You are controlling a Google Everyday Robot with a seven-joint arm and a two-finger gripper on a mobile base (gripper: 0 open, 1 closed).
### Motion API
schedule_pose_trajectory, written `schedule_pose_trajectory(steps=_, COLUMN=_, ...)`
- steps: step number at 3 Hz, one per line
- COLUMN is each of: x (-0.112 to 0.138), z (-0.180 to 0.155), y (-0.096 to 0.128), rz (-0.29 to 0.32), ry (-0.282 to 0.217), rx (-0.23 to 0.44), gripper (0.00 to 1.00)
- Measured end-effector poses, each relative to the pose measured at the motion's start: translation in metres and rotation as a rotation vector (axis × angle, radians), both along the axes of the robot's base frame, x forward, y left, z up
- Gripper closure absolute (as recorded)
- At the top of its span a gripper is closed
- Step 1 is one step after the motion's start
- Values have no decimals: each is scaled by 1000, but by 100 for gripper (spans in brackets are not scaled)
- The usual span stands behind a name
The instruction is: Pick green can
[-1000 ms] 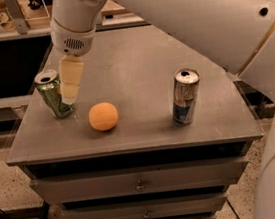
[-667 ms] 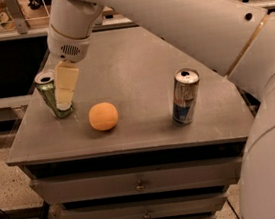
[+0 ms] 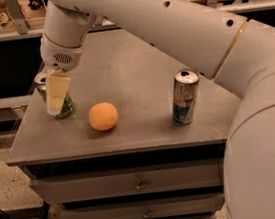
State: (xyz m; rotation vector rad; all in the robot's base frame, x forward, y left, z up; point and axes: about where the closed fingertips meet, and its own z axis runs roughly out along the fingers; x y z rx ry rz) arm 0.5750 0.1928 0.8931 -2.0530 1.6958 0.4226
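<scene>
My tool [image 3: 56,105] has slid left and down over the last second. It was hanging just right of the green can [image 3: 67,107]; now it covers most of the can's near side, leaving only the silver rim and a strip of green at the base showing. The can stands where it did, near the left edge of the surface [image 3: 137,66], seemingly undisturbed. I cannot tell whether my tool is clamped on it or merely around it. I judge the approach is done and the grasp is the step in hand, with no lift yet. The orange ball [image 3: 103,116] and the silver-and-blue can [image 3: 185,96] sit untouched to the right.
</scene>
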Motion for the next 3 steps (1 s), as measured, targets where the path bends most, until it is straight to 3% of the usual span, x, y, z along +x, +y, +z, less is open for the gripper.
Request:
schedule_pose_trajectory(steps=2, x=-4, z=2, y=21, rz=23, ry=37, rx=56, gripper=63)
schedule_pose_trajectory(steps=3, x=-2, z=16, y=20, rz=28, ry=30, rx=67, gripper=62)
